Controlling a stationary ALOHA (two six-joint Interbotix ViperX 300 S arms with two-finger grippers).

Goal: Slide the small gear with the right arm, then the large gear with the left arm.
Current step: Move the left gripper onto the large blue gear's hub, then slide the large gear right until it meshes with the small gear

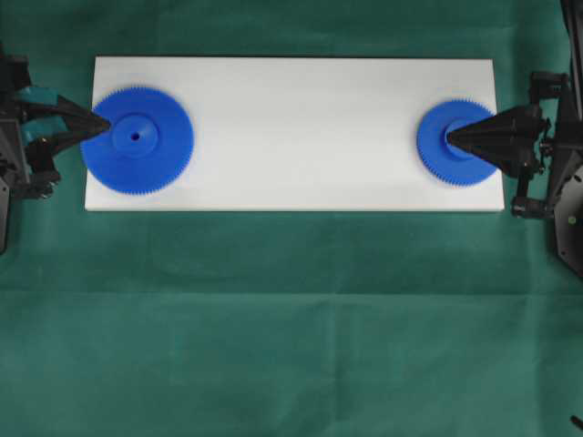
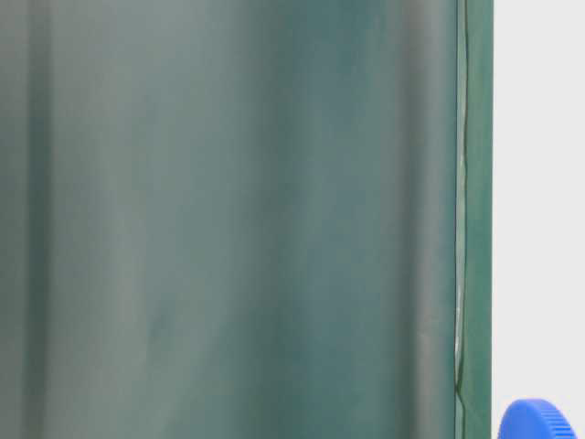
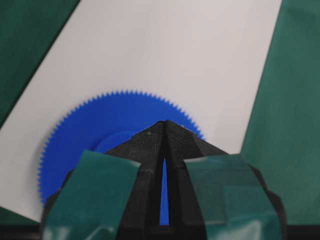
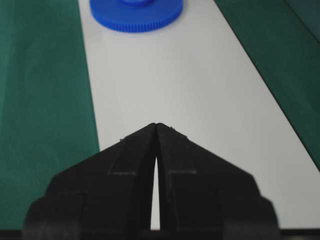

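Right gripper: jaws together, tips meeting in a point over the small gear, at its hub. Left gripper: jaws together, tip over the large gear, beside its hub. Both gears lie flat at opposite ends of the white board on green cloth.
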